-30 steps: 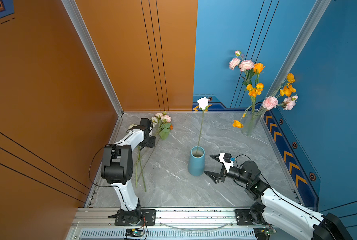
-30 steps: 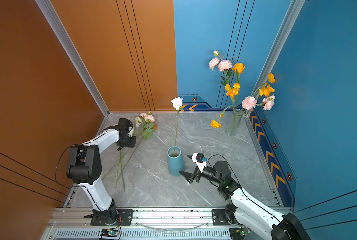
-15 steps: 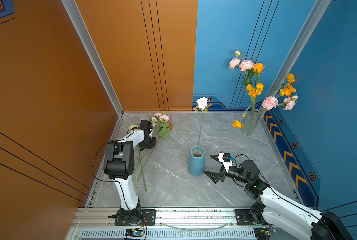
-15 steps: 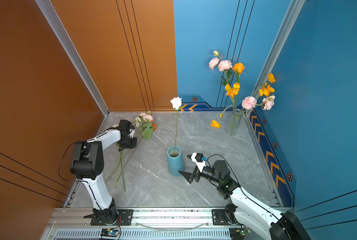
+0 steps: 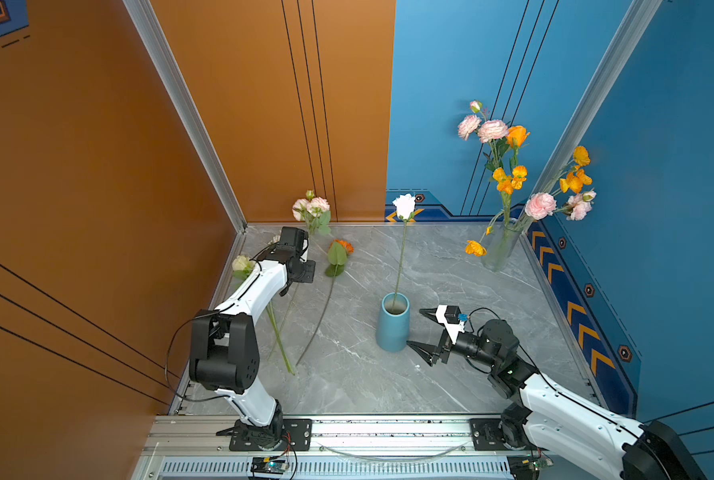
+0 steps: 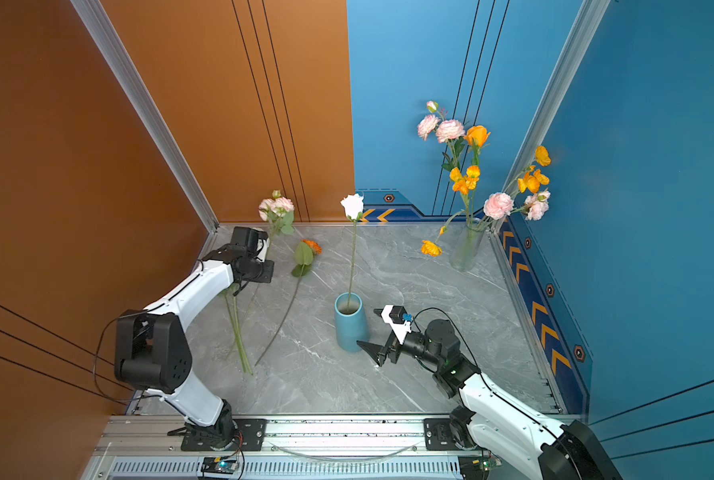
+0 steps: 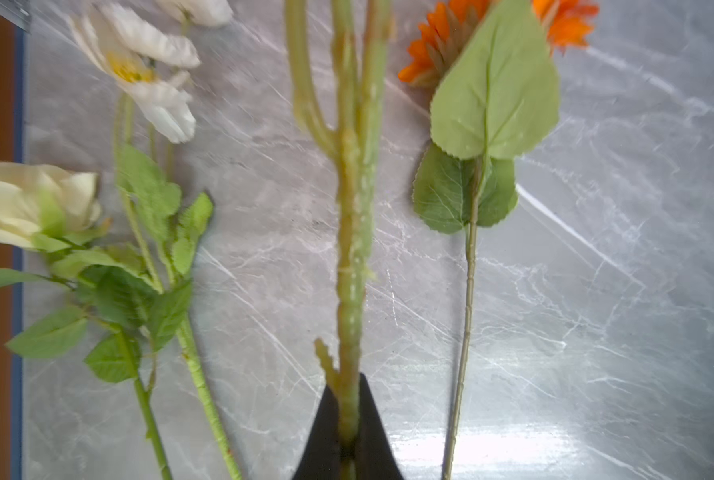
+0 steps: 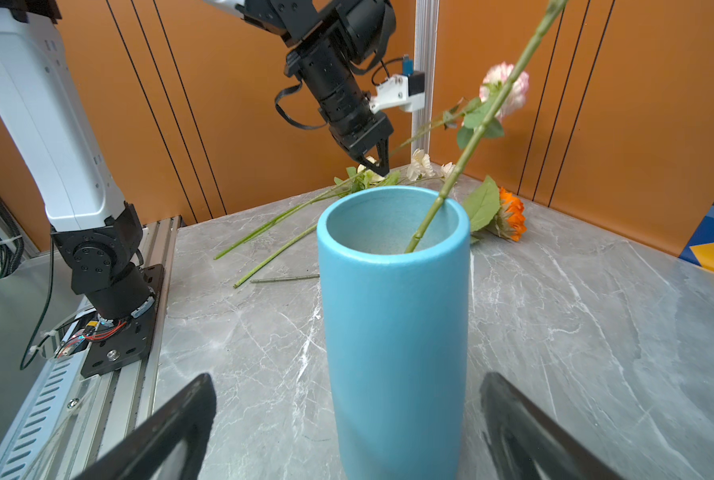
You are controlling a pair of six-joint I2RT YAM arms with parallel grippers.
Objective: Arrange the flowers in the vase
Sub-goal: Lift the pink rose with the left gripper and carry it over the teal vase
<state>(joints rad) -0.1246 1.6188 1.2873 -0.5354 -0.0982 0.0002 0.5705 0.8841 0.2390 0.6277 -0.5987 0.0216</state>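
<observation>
My left gripper (image 7: pixel 347 390) is clamped on the long green-stemmed artificial pink flower (image 7: pixel 351 249), low on its thick branching stem. The stem's long axis runs straight out ahead of the fingertips, in line with my reach. The bloom end is beyond the tips and raised off the grey marble-look desk (image 5: pixel 367 382). The cut end trails back under the wrist; can't tell if it touches the desk.

The tall matte cylindrical blue vase (image 5: pixel 392 328) is not ahead of this gripper. It stands well off to its right and back toward my bases, upright, mouth up, with one long-stemmed white rose (image 5: pixel 404 205) in it.

My read of the coming move: lift, swing right, and tip the stem from along-my-reach to near vertical, cut end down over the mouth.

My right gripper (image 5: pixel 416 327) is the nearer one to the vase. It is wide open with a finger on either side of the vase body, and the right wrist view shows a gap on both sides. It holds nothing, and it looks placed to steady the vase.

Other flowers lie flat beside my left gripper: the orange sunflower with broad green leaves (image 5: pixel 342 246) to its right and the cream rose (image 5: pixel 241 262) to its left. Both stems run roughly parallel to the held one. Their leaves are close, so there is a snag risk on the lift.
</observation>
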